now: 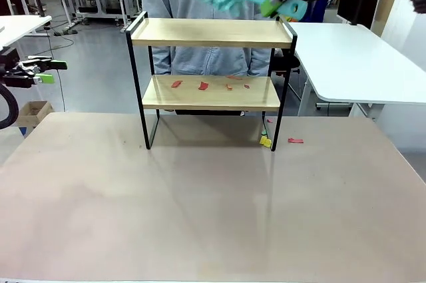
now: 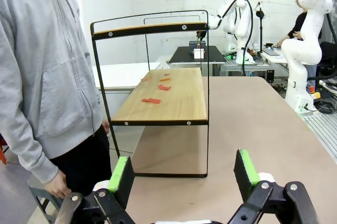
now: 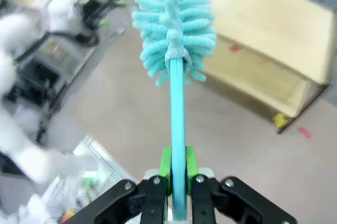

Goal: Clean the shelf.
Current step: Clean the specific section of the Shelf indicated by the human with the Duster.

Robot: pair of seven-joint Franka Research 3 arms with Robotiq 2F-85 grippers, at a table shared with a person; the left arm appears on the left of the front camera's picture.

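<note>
My right gripper (image 3: 178,168) is clamped tight on the thin blue handle of the duster (image 3: 174,39), fluffy head pointing away from me, above the right end of the shelf (image 1: 210,33). My left gripper (image 2: 184,174) hangs wide open and empty off the table's left side.

The shelf stands at the far middle of the table (image 1: 200,216), with a person (image 1: 206,3) right behind it. The dirt lies on the lower board, so I judge the main risk is catching the top board or a side rail on the way in and shoving the light frame. A hard sweep could also fling scraps at the person or onto the floor.

I count:
- one duster
- one shelf with two boards
- about five red scraps (image 1: 204,86) on the lower board
- one red scrap (image 1: 295,140) on the table
- one yellow bit (image 1: 265,141) by the right front leg
</note>
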